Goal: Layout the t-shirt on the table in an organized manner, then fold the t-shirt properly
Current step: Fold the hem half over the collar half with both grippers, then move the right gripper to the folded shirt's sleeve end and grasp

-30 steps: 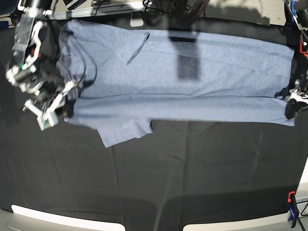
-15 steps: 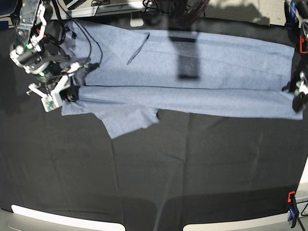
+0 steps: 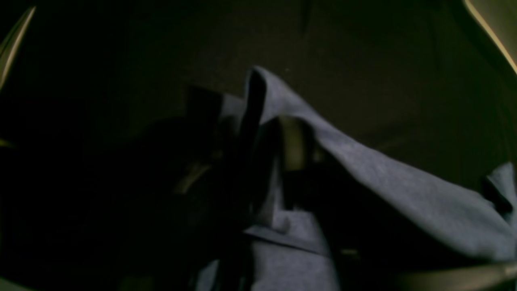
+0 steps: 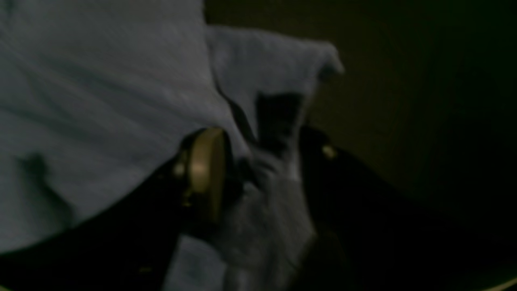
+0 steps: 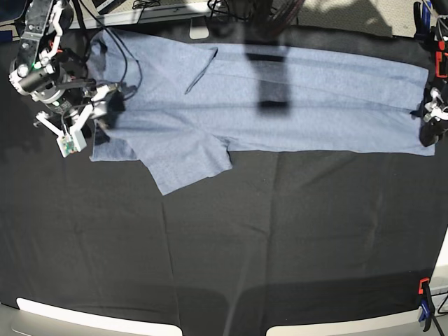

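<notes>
The blue-grey t-shirt (image 5: 280, 98) lies stretched sideways across the far part of the black table (image 5: 280, 238), folded lengthwise, with one sleeve (image 5: 185, 164) sticking out toward the front. No lettering shows. My right gripper (image 5: 101, 120) is opening on the shirt's left end; in the right wrist view (image 4: 262, 169) cloth (image 4: 101, 101) is bunched between its fingers. My left gripper (image 5: 428, 131) is opening on the shirt's right end; in the left wrist view (image 3: 262, 161) a fold of cloth (image 3: 404, 190) runs out from between its dark fingers.
A red and blue clamp (image 5: 424, 308) sits at the front right edge, another (image 5: 439, 61) at the far right. Cables and a white object (image 5: 199, 31) lie beyond the far edge. Light table rims (image 5: 91, 320) show at the front.
Both grippers have moved toward the far side, drawing the shirt's front edge with them. The folded band is narrower and the sleeve lies flatter.
</notes>
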